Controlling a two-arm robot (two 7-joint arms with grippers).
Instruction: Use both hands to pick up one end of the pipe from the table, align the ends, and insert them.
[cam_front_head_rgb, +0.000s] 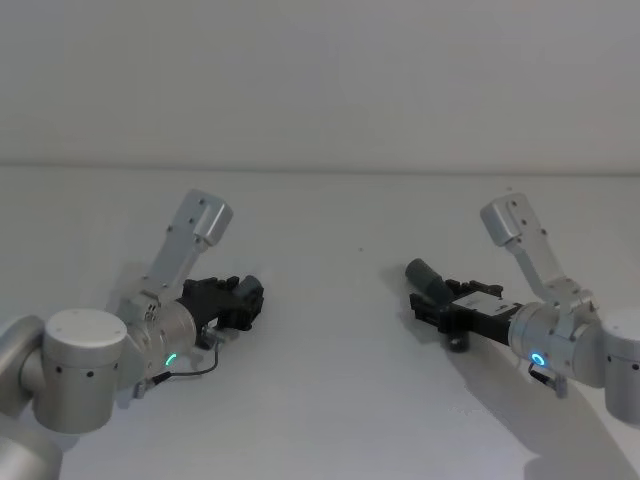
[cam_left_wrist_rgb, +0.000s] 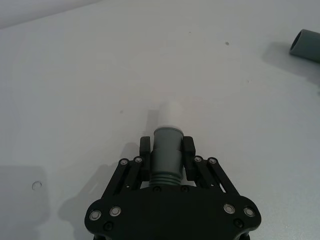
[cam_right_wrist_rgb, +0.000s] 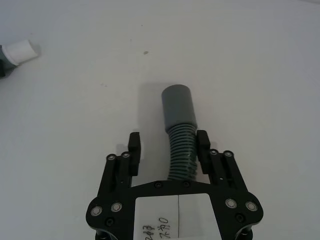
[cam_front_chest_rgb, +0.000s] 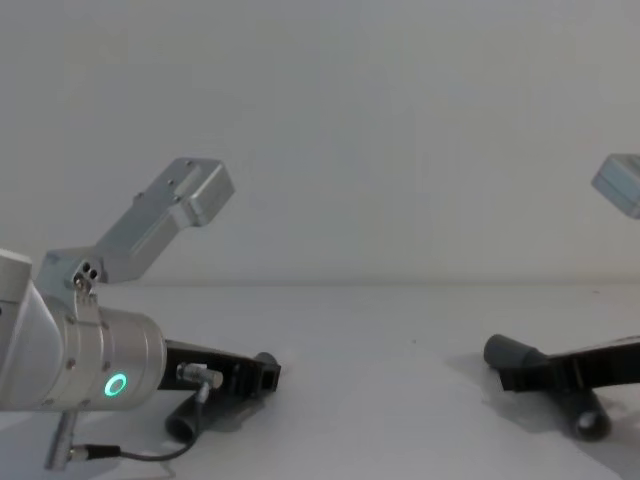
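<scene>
Head view gives us the layout: both arms reach in low over the white worktop (cam_front_head_rgb: 330, 400), one from each side, well apart from each other.

On the left, the left pincer (cam_front_head_rgb: 250, 297) points toward the middle and is closed on the left hose piece (cam_left_wrist_rgb: 166, 162). In the left wrist view we see its two black fingers (cam_left_wrist_rgb: 145, 147) pressed against either side of the smooth grey cuff. The white tip (cam_left_wrist_rgb: 170, 114) sticks out just past them, aimed at the open middle of the worktop. From the chest view the ribbed rest of this piece curves down under the pincer, and its dark open end sits on the worktop.

On the right, the right pincer (cam_front_head_rgb: 432, 305) is set wide and straddles the right hose piece (cam_right_wrist_rgb: 181, 150) without clamping it. In the right wrist view the ribbed part lies against one finger, while a clear gap of bare worktop shows between the hose and the other finger. The grey sleeve (cam_right_wrist_rgb: 177, 106) reaches beyond the fingertips and points toward the left arm. In the chest view that sleeve end sits a little above the surface, and the far open end rests down on it — we cannot tell whether the piece is lifted or simply curves up.

The white tip and the grey sleeve face each other across the worktop, well apart and not lined up.
</scene>
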